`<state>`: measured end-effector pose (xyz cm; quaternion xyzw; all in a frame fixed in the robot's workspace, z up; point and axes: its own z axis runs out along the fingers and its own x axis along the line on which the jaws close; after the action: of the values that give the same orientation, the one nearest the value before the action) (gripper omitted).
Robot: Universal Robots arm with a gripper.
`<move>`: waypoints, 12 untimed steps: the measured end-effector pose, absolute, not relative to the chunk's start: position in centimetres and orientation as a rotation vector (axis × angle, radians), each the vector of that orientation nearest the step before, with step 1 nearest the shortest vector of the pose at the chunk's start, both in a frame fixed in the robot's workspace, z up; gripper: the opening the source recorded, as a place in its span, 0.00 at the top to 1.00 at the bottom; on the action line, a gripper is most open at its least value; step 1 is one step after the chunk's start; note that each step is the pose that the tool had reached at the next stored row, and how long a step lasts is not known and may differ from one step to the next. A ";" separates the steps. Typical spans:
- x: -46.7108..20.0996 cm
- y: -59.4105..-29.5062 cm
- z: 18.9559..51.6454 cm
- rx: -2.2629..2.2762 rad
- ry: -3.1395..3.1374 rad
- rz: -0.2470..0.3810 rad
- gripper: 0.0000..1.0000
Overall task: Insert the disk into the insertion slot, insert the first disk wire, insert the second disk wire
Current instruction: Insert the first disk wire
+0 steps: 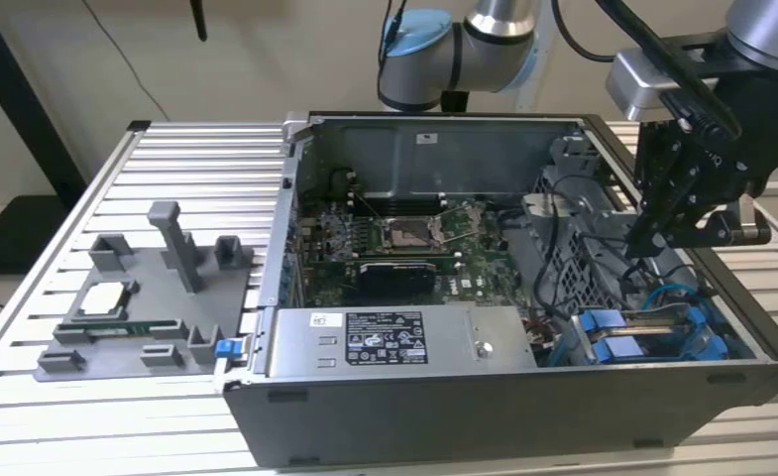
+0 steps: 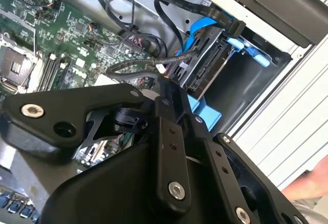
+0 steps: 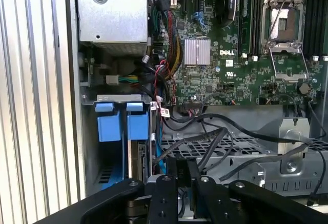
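We see the disk [image 2: 204, 75], a flat silver-grey hard drive in a bright blue plastic carrier, sitting inside the insertion slot [image 3: 88, 131]. That's the grey sheet-metal bay in the corner of the open dark computer case [image 1: 495, 416], at the exterior view's right. In the second wrist view we mostly get its dark connector end, seen edge-on, with smooth blue tabs beside it. As far as we can make out, its long axis runs back into the bay and the connector end faces the case's interior. The black metal gripper [image 1: 646, 243] hangs just above the bay, close to a tangle of loose round black cables [image 3: 215, 142]. It's closed. A glossy flat blue cable [image 2: 197, 29] curves past the bay, and the green motherboard [image 3: 220, 75] lies beside it.
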<state>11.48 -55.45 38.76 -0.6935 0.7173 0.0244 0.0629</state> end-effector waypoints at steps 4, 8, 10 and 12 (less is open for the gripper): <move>11.5 -55.5 38.7 -2.098 2.170 0.074 1.00; 11.8 -55.5 38.7 -2.121 2.197 0.083 1.00; 12.1 -55.4 38.7 -2.130 2.207 0.086 1.00; 12.4 -55.5 38.7 -2.138 2.216 0.090 1.00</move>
<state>12.43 -55.46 38.66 -0.6937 0.7190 0.0291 0.0306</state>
